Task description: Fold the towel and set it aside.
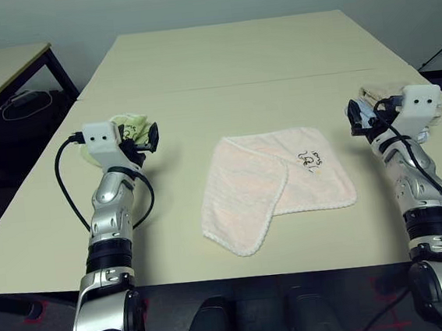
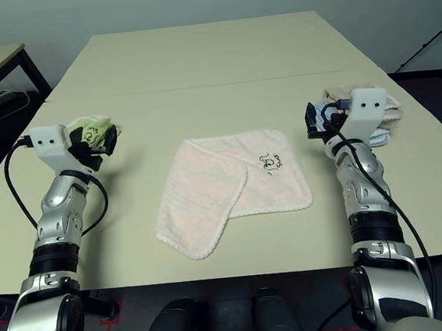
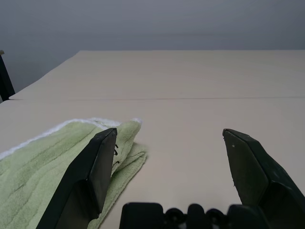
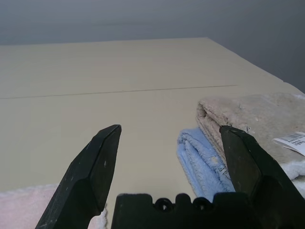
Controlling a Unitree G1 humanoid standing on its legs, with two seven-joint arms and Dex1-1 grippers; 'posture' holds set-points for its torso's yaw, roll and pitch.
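Observation:
The pale pink towel (image 1: 274,185) lies in the middle of the table, its left part folded over in a diagonal flap toward the front edge. Dark embroidered script (image 1: 312,157) shows near its far right corner. My left gripper (image 1: 147,136) hovers well to the left of the towel, open and holding nothing, beside a light green towel (image 3: 43,167). My right gripper (image 1: 355,116) hovers to the right of the pink towel, open and holding nothing; a corner of the pink towel (image 4: 19,207) shows by its left finger.
A stack of folded beige (image 4: 252,119) and blue towels (image 4: 205,160) sits at the right edge by my right gripper. The light green towel (image 1: 127,127) lies bunched at the left. A seam (image 1: 237,84) crosses the table farther back. Another table (image 1: 0,69) stands far left.

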